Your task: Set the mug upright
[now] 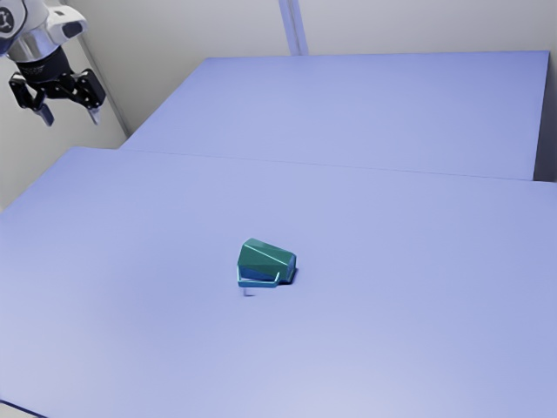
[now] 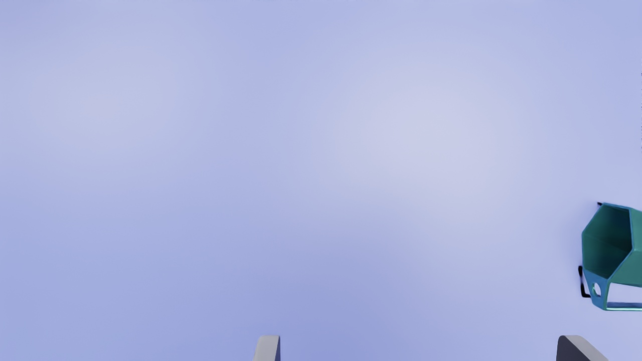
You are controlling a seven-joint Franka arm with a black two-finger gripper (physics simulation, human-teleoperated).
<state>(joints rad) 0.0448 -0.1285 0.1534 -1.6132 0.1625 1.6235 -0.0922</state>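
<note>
Just below the exterior view's centre the mug (image 1: 266,260) lay on its side, and the gripper (image 1: 71,119), spread empty at upper left, risked spinning it by snagging the handle (image 1: 258,284)

A pale wall (image 1: 183,26) rises behind 2 flat blue surfaces (image 1: 392,348).

Teal mug (image 1: 266,260) (faceted, handled), on side on table (image 1: 365,348).
</note>
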